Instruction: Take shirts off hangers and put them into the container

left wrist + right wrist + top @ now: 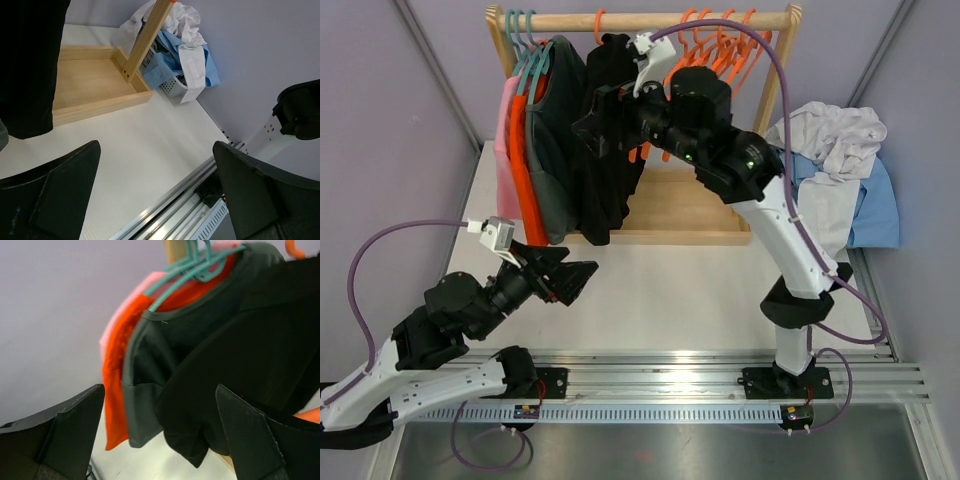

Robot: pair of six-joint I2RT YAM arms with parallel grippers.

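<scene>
The left arm's fingers hung spread and empty over the white table, short of the clothes. The right arm's fingers, also spread and empty, faced the black fabric shirt, with the dark grey fabric shirt just left of them. The reach was apparently in hand. Next they would need to close on black cloth, free it and carry it to the white plastic container far to their right.

Most of the container under heaped shirts
</scene>
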